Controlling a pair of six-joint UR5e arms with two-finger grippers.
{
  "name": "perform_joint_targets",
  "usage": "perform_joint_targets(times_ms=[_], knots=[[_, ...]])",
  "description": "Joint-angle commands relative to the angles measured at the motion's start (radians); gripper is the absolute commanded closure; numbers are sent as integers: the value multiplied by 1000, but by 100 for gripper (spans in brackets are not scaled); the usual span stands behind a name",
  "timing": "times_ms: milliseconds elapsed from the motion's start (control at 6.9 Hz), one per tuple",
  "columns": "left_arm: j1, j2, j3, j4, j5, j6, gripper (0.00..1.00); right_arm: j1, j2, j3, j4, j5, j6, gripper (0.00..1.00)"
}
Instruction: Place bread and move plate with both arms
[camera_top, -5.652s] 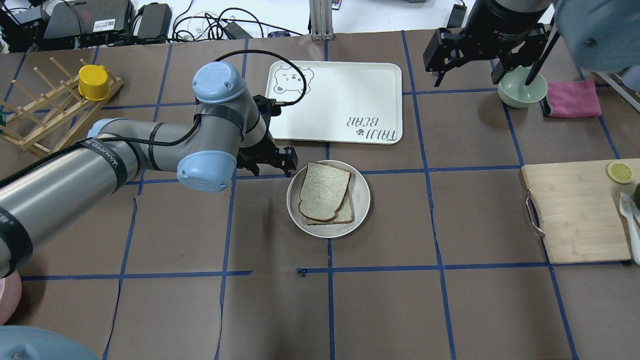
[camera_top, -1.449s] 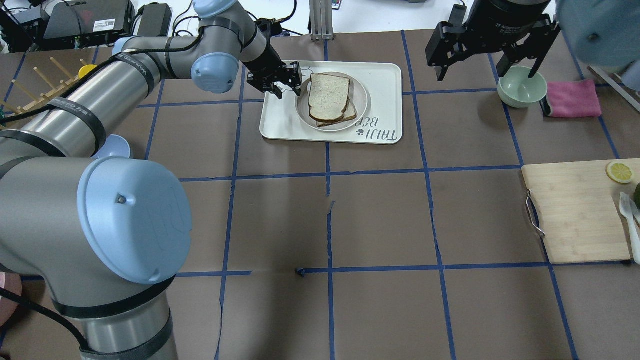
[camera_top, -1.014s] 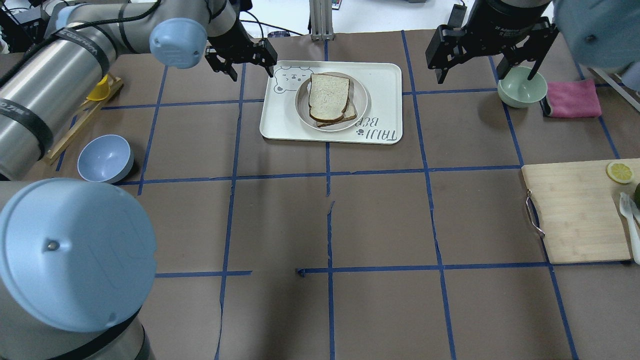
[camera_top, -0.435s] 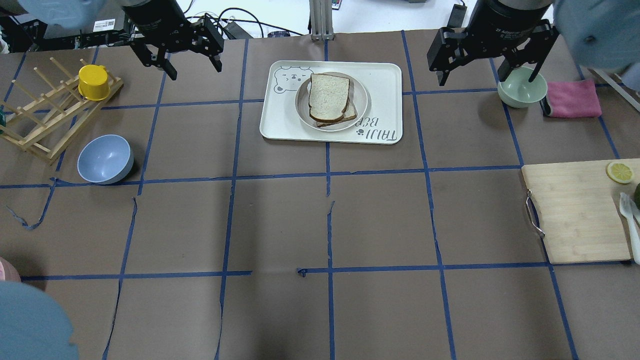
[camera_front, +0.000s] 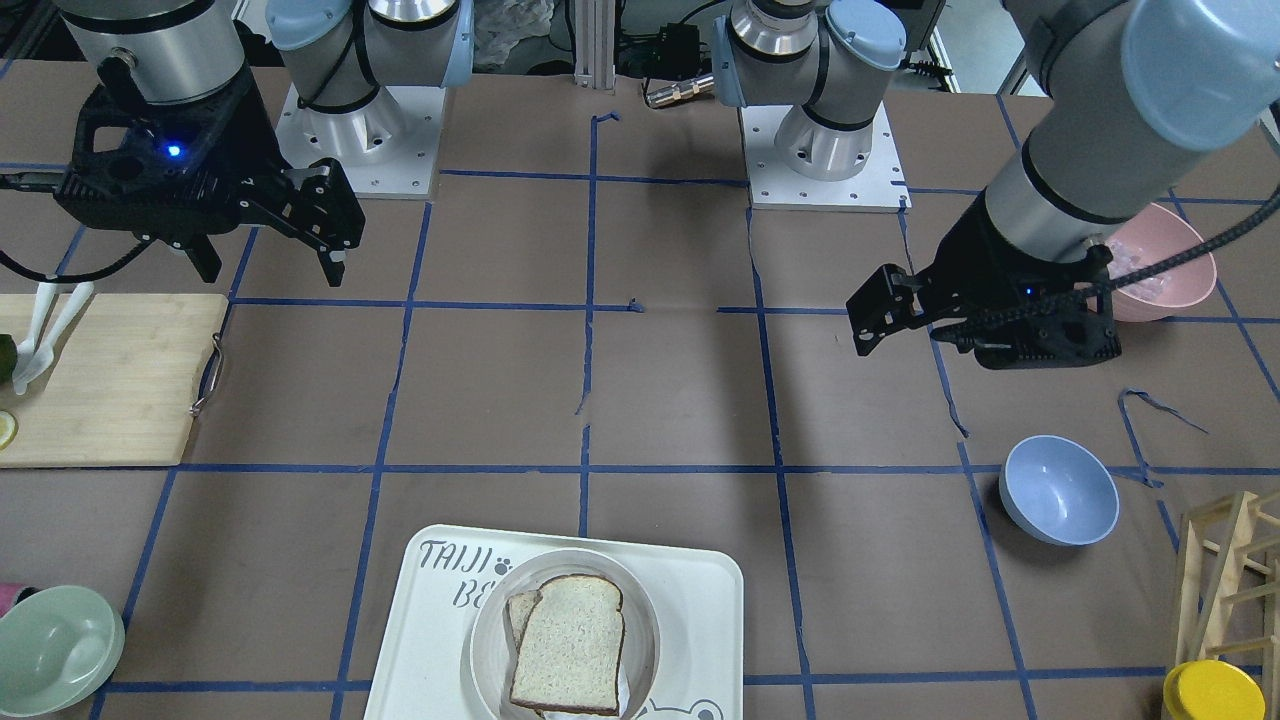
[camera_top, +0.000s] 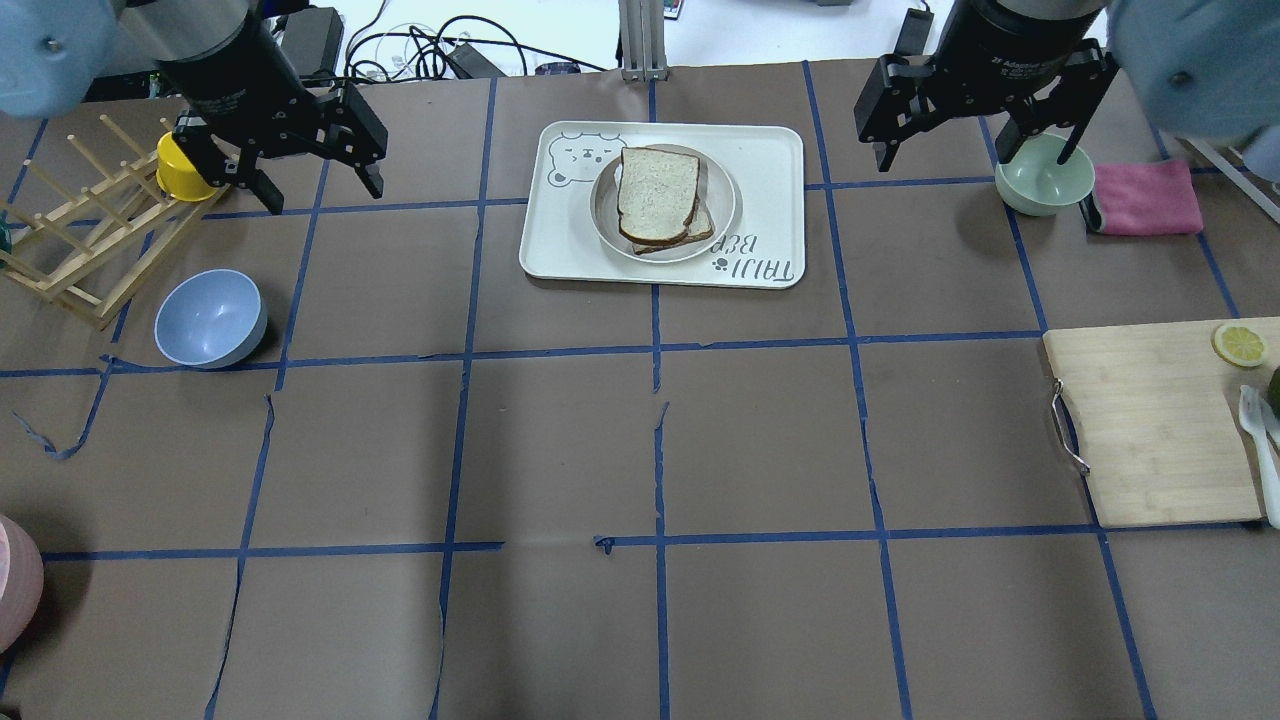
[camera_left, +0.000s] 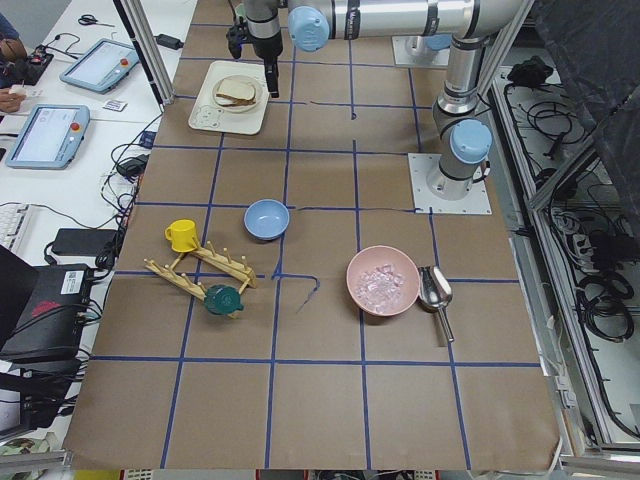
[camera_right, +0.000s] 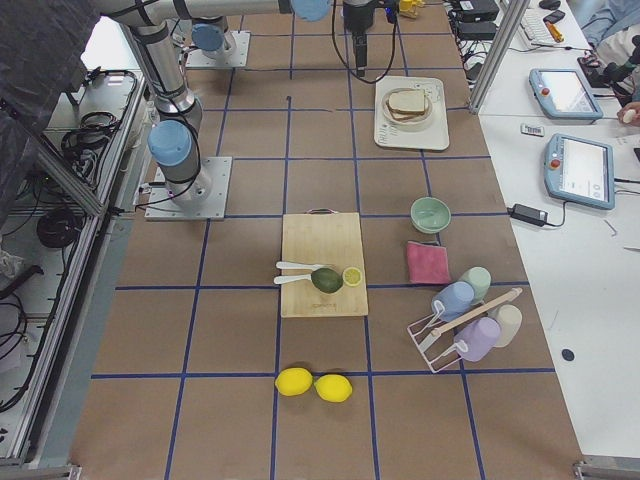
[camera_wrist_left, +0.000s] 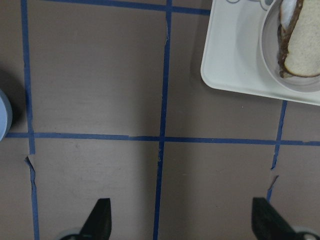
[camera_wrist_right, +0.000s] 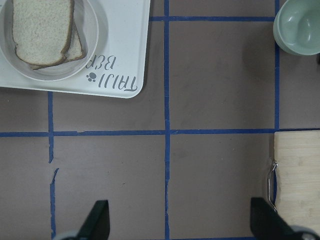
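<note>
The bread lies on top of a smaller slice in the plate, which stands on the white "TAIJI BEAR" tray. They also show in the front-facing view: bread, plate. My left gripper is open and empty, hanging over bare table well left of the tray. In its wrist view the fingertips are spread, with the plate at the top right. My right gripper is open and empty, right of the tray; its wrist view shows the bread.
A green bowl and pink cloth sit below the right gripper. A blue bowl, a wooden rack with a yellow cup stand at the left. A cutting board lies at the right, a pink bowl near the robot.
The left gripper carried the plate with the bread from the table's middle onto the tray, let go of its rim, and pulled away left. The right gripper has stayed in place.
</note>
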Motion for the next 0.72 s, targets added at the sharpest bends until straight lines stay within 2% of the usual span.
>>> perform_joint_targets(times_ms=[0,580], knots=[[-4,81,-74,-1,55,-13,0,0,0,2,0,-1,1,0],[-25,132,-128,-4,6,-10,0,0,0,0,0,-1,1,0]])
